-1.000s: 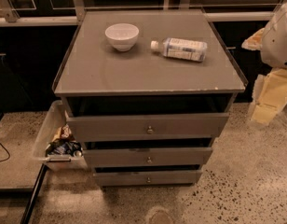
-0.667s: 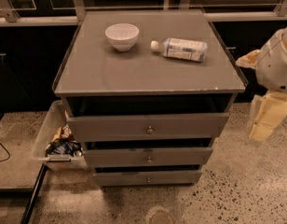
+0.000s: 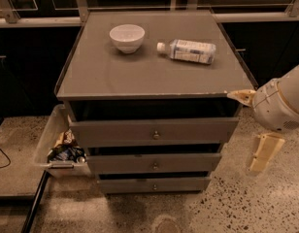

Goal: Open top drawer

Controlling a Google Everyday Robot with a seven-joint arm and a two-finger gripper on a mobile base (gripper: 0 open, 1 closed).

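Top drawer (image 3: 154,131): end effector (image 3: 244,131) hangs right.

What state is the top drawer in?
Apparently shut: the top drawer sits back under the tabletop, like those below. The claw hovers right, clear of its knob.

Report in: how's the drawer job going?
End effector open, right of cabinet, apart from top drawer. Knob untouched. Bin at left, beside drawers.
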